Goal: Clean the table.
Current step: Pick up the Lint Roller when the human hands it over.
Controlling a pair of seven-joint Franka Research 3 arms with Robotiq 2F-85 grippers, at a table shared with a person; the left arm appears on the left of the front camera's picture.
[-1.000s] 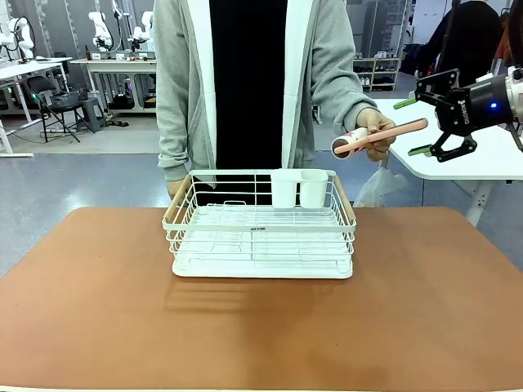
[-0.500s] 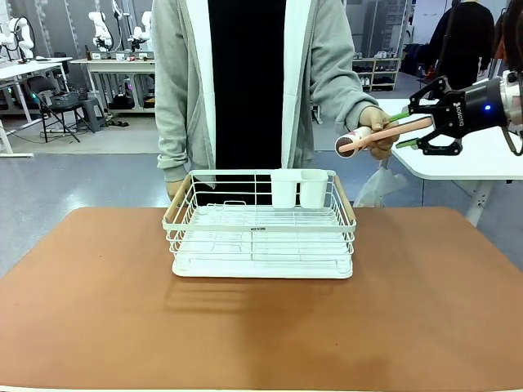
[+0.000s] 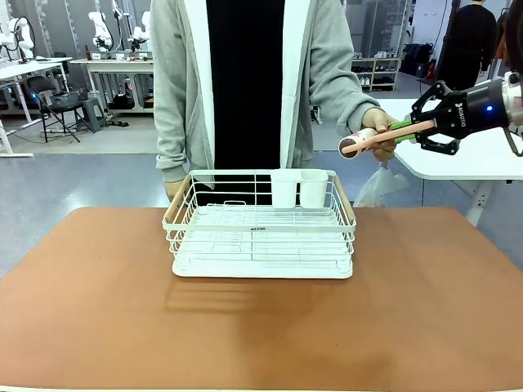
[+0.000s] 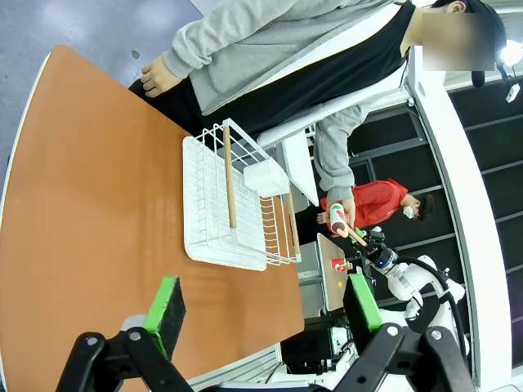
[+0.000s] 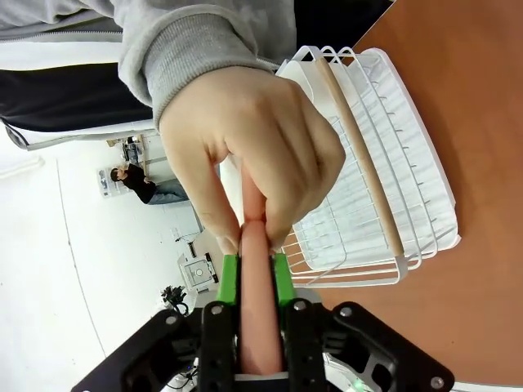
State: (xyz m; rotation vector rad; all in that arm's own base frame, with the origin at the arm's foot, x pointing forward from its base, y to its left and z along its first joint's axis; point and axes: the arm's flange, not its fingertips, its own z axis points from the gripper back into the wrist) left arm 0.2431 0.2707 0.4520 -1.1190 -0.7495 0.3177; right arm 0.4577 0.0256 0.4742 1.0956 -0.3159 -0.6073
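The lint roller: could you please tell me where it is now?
Front view, upper right, beyond the rack's far right corner: the person's hand holds the lint roller near its head and the right tool is shut on its handle.

Left hand (image 4: 263, 302), fingers apart, hovers over the table (image 4: 98, 204).

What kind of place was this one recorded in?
Probably a lab or workshop hall, not a home: white workbenches loaded with equipment at the back, open storage shelves, and a folding chair on a bare grey floor behind the table.
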